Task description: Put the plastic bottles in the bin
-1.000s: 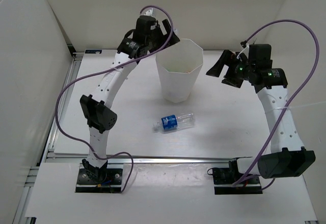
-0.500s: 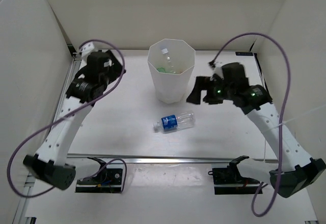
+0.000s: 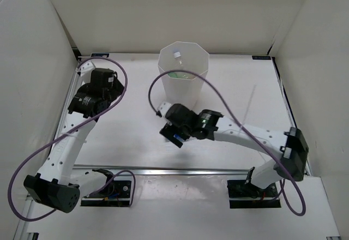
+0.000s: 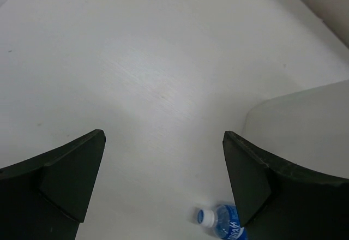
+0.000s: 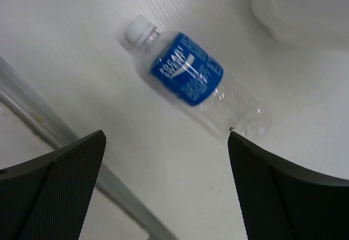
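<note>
blue-labelled bottle [image 5: 188, 76] lies flat on the counter [image 5: 65, 43] just in front of the bin [image 5: 297, 5], long axis diagonal to my right end effector [image 5: 166, 136], which hangs right over it, fingers apart, empty. left end effector [image 4: 163, 142] also spread, farther from the bin.

Blue-labelled bottle [image 5: 188, 76]: clear plastic, white cap on, blue wrap with white lettering, empty-looking. Lies on side on counter [image 5: 82, 43], just in front of bin, not touching.

Bin [image 3: 182, 90]: white, many-sided, upright, open top, far middle of counter. Inside: sliver of green bottle [image 3: 177, 75] and small white cap [image 3: 176, 54] by far inner wall.
</note>
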`<state>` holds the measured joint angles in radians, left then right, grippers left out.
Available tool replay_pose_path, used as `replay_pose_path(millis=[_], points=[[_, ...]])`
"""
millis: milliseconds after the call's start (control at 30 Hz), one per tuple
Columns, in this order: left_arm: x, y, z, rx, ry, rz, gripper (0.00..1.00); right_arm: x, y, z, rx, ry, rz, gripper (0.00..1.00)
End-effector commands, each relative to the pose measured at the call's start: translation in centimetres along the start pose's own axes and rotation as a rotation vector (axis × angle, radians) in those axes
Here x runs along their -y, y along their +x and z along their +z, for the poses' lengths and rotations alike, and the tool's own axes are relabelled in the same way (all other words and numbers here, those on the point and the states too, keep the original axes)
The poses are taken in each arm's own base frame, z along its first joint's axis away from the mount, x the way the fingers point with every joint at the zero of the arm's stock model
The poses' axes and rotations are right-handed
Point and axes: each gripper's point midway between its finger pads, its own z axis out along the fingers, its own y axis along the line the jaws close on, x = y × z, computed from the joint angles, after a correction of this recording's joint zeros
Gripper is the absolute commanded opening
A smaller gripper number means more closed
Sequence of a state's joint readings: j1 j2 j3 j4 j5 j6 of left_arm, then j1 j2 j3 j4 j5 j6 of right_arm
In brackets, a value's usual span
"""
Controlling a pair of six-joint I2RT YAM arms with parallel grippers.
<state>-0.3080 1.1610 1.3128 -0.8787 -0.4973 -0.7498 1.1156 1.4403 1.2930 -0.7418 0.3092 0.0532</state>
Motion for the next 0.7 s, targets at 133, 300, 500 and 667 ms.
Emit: replay_pose_path(millis=[133, 300, 500, 667], points=[[-6.5, 1.4, -2.3, 0.04, -0.138, -0.001, 1.0, -0.9, -1.4, 5.2, 0.028, 0.06, -0.352, 0.95], [-8.4, 2.0, -4.1, 0.042, -0.135, 0.009, 1.0, -1.1, -0.1, 8.1, 0.023, 0.035, -0.395, 0.94], [-9.8, 2.7, -5.1, 0.014, -0.159, 0.06, 1.0, 0.3, 0.7, 10.6, -0.013, 0.001, -0.351, 0.94], [-10.8, 3.6, -5.3, -0.007, -0.178, 0.078, 1.0, 1.2, 1.6, 12.0, -0.044, -0.058, -0.277, 0.94]])
